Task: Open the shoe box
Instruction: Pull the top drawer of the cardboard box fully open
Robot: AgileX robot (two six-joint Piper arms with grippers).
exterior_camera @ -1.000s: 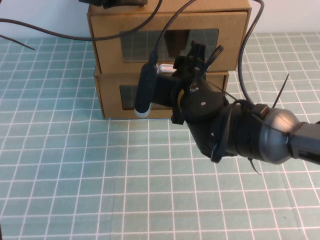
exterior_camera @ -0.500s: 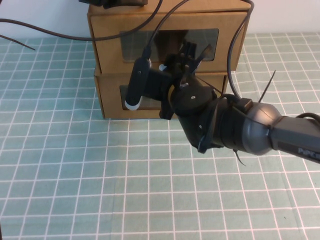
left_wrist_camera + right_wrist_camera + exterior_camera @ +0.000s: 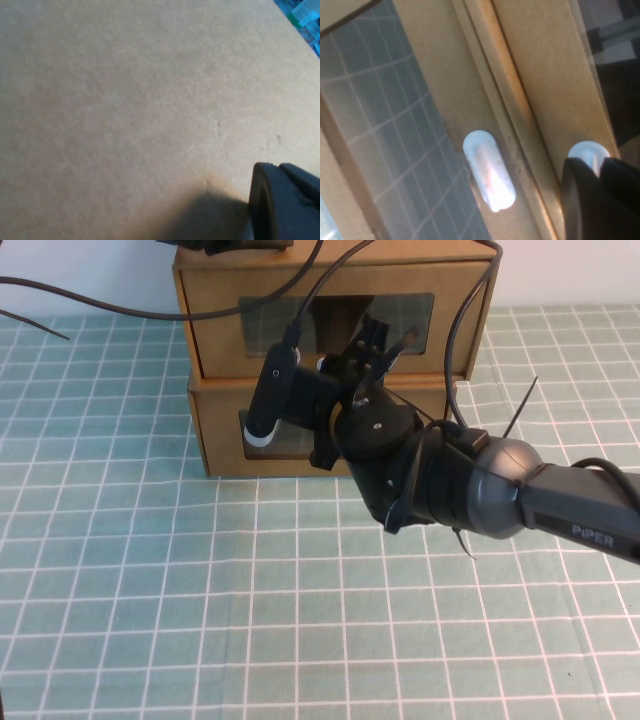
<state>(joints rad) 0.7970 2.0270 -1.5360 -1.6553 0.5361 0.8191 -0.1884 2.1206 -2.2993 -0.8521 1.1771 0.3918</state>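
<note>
The upper shoe box stood stacked on a second box, with a checked mat spread out in front of it. The right gripper was at the upper shoe box's front, near its bottom edge, pinching a white pull tab. Another tab sat just below that edge, on the second box. The left gripper rested on the upper shoe box's top; whether it was spread or pressed together could not be told.

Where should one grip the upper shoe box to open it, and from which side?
The white tab low on the upper shoe box front, approached from the front: elsewhere it is flat cardboard. Right gripper is there; left gripper sits on its top.
</note>
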